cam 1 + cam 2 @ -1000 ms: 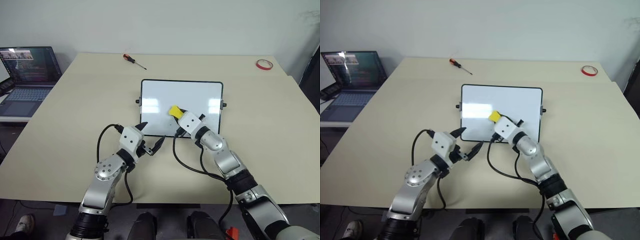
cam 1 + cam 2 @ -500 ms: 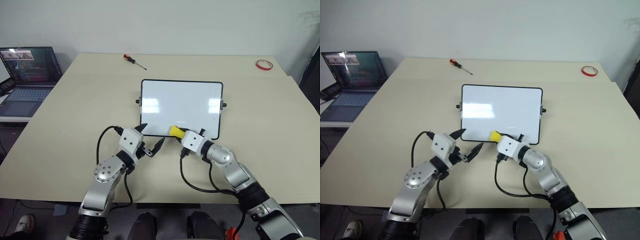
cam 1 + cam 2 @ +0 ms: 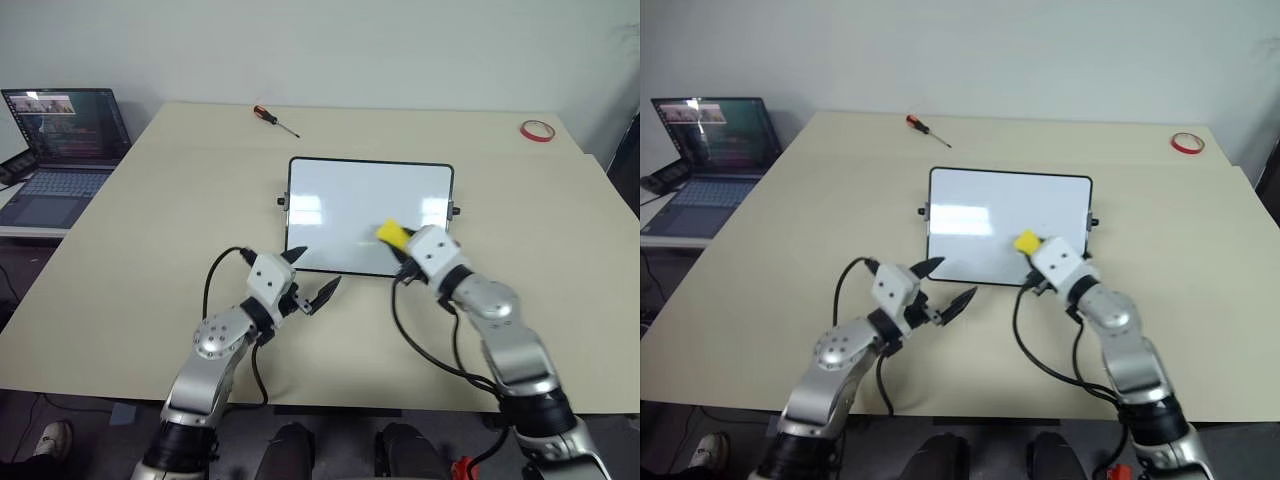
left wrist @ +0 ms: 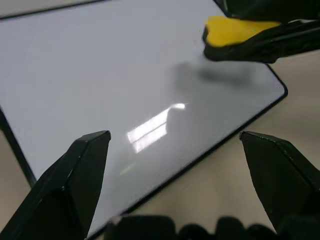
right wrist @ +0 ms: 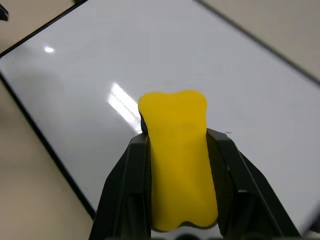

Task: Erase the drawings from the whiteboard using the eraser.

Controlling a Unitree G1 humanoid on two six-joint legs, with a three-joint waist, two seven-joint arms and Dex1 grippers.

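Head stereo pair: looking forward and down from above, taking in the whole desk (image 3: pixel 120 250), both eyes sharing one scene.
Left wrist view: looking close and low along its own open jaws across the whiteboard (image 4: pixel 100 75), also catching the eraser (image 4: pixel 235 31).
Right wrist view: looking down, very near, at the eraser (image 5: pixel 177 155) over the whiteboard.

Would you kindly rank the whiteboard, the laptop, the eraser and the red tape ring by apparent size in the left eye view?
1. whiteboard, clearly largest.
2. laptop, cut off by the frame edge, so its full size is unsure.
3. eraser and tape ring look alike; the eraser is nearer and partly hidden by the right gripper.
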